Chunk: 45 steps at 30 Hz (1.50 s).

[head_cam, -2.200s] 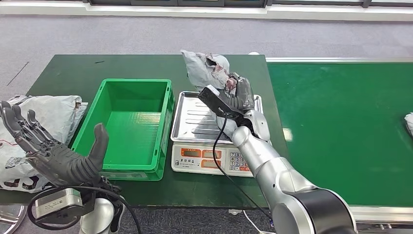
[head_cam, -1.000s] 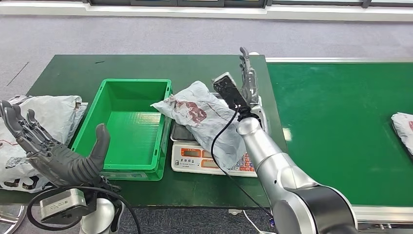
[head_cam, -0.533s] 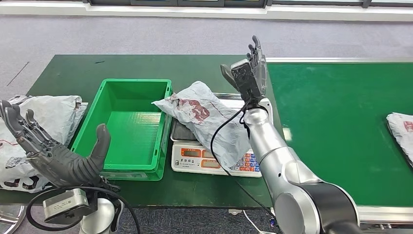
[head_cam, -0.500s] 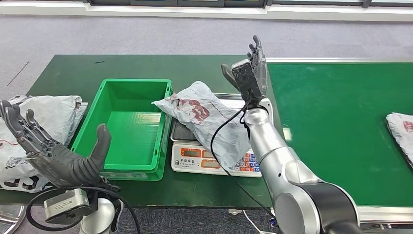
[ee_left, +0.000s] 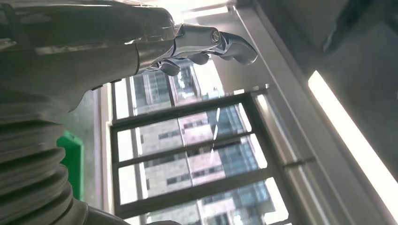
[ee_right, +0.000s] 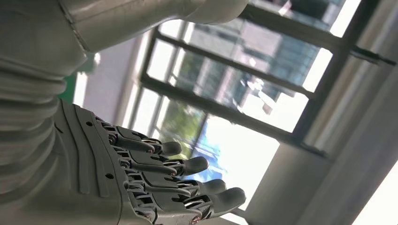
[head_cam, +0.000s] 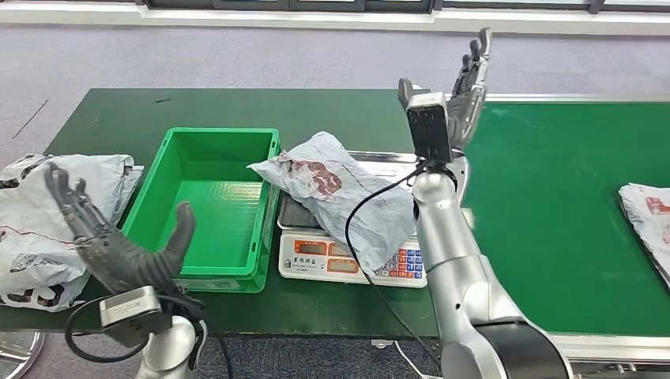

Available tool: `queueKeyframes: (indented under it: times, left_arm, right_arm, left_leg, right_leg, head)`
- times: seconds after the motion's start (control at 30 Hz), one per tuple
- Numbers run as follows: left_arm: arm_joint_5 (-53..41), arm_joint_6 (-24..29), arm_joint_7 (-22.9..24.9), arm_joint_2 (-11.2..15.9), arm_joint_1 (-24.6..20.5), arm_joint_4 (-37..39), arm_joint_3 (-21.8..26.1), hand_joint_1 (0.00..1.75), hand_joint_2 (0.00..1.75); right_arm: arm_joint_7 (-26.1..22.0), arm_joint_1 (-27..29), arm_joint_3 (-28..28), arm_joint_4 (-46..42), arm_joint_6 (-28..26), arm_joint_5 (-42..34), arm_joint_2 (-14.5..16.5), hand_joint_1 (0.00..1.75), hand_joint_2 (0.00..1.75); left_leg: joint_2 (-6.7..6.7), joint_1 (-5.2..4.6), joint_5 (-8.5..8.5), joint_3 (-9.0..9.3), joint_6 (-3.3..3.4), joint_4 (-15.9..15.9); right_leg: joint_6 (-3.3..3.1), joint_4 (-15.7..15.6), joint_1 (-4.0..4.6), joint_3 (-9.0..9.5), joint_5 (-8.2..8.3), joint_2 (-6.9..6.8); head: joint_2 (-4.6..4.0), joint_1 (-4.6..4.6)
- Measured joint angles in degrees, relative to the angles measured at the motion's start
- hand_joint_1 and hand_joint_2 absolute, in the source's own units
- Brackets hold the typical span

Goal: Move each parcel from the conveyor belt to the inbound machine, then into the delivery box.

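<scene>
A crumpled grey parcel (head_cam: 340, 189) with a red print lies across the steel scale (head_cam: 395, 260), its left end hanging over the rim of the empty green delivery box (head_cam: 207, 205). My right hand (head_cam: 466, 83) is raised above the seam between table and green conveyor belt (head_cam: 553, 205), fingers spread and holding nothing; the right wrist view shows its fingers (ee_right: 178, 183) apart against windows. My left hand (head_cam: 118, 241) hovers open at the front left, near the box's front corner. Another parcel (head_cam: 646, 213) lies on the belt at the right edge.
A large grey bag (head_cam: 47, 213) lies on the table's left end, behind my left hand. The dark green table (head_cam: 118, 110) stretches behind the box. A black cable (head_cam: 371, 229) runs along my right forearm, over the scale's keypad.
My right hand left the parcel on the scale, then rose and swung right toward the belt. My left hand shifted a little right and forward. The belt parcel has crept further into view.
</scene>
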Motion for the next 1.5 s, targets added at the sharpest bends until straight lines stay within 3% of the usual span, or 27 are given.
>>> queueKeyframes:
  times: [0.13, 0.23, 0.3, 0.37, 0.47, 0.6, 0.8, 1.03, 1.27, 1.5]
  left_arm:
    - [-5.95, 0.0, -0.03, 0.05, -4.51, 7.56, -0.75, 0.0, 1.75]
    - [-8.36, -0.23, 0.57, 0.04, -11.11, 18.89, -2.47, 0.0, 1.75]
    - [-11.05, -1.52, 3.54, -0.23, -16.87, 28.65, -3.71, 0.0, 1.75]
    - [-16.03, -4.08, 9.63, -0.75, -23.15, 38.68, -4.7, 0.0, 1.75]
    - [-23.16, -6.45, 17.02, -1.55, -31.52, 51.43, -6.44, 0.0, 1.75]
    - [-28.55, -8.76, 21.09, -2.64, -39.43, 62.82, -8.54, 0.0, 1.75]
    - [-38.07, -19.72, 27.18, -4.55, -49.08, 74.49, -12.23, 0.0, 1.75]
    - [-43.2, -27.24, 29.33, -5.57, -53.39, 80.37, -13.92, 0.0, 1.75]
    - [-50.62, -38.36, 31.32, -5.56, -54.62, 83.47, -16.0, 0.0, 1.75]
    - [-52.35, -44.64, 31.2, -5.47, -55.41, 85.45, -18.33, 0.0, 1.75]
  right_arm:
    - [1.73, 11.05, 1.2, -16.78, -0.59, 5.64, 0.31, 0.0, 1.75]
    - [1.15, 18.75, 1.42, -29.45, -0.69, 9.7, 0.48, 0.0, 1.75]
    - [0.2, 22.8, 1.43, -36.57, -0.74, 9.84, 0.55, 0.0, 1.75]
    - [-0.29, 25.7, 1.43, -42.38, -0.76, 9.58, 0.5, 0.0, 1.75]
    - [-0.41, 27.49, 1.41, -48.43, -0.77, 9.52, 0.23, 0.0, 1.75]
    - [-0.38, 28.16, 1.32, -52.03, -0.77, 9.9, -0.06, 0.0, 1.75]
    - [-0.33, 28.37, 0.74, -53.11, -0.77, 10.54, -0.17, 0.0, 1.75]
    - [2.15, 28.53, 0.42, -53.87, -0.76, 13.08, -0.2, 0.0, 1.75]
    - [-0.29, 28.56, 0.32, -54.05, -0.75, 11.87, -0.22, 0.0, 1.75]
    - [-0.31, 28.56, 0.29, -54.03, -0.75, 12.0, -0.22, 0.0, 1.75]
  left_leg:
    - [-0.06, -0.01, -0.02, -0.01, 0.0, 0.01]
    - [-0.21, -0.02, -0.01, -0.03, 0.02, 0.03]
    - [-0.23, -0.02, 0.01, -0.04, 0.03, 0.04]
    - [-0.14, -0.03, 0.05, -0.05, 0.05, 0.04]
    - [0.18, -0.05, 0.08, -0.05, 0.07, 0.05]
    - [0.3, -0.05, 0.09, -0.03, 0.08, 0.07]
    - [0.29, -0.04, 0.1, -0.05, 0.06, 0.06]
    - [0.27, -0.04, 0.1, -0.05, 0.06, 0.04]
    - [0.26, -0.04, 0.11, -0.05, 0.06, 0.03]
    - [0.25, -0.04, 0.11, -0.05, 0.06, 0.03]
  right_leg:
    - [0.01, -0.06, -0.03, -0.04, -0.01, -0.05]
    - [0.03, -0.08, -0.02, 0.0, -0.01, -0.19]
    - [0.04, -0.08, -0.02, 0.02, 0.02, -0.21]
    - [0.09, -0.06, -0.03, -0.01, 0.1, -0.12]
    - [0.14, -0.04, -0.05, -0.09, 0.25, 0.18]
    - [0.14, -0.03, -0.04, -0.13, 0.29, 0.29]
    - [0.13, -0.01, -0.03, -0.13, 0.29, 0.29]
    - [0.13, -0.01, -0.03, -0.11, 0.28, 0.28]
    - [0.12, 0.0, -0.03, -0.1, 0.28, 0.28]
    - [0.12, 0.0, -0.03, -0.09, 0.28, 0.28]
  head:
    - [0.0, -0.01]
    - [0.0, -0.02]
    - [0.0, -0.02]
    - [0.0, -0.01]
    - [0.0, -0.01]
    - [0.0, -0.01]
    - [0.0, 0.0]
    - [0.0, 0.0]
    - [0.0, 0.0]
    - [0.0, 0.0]
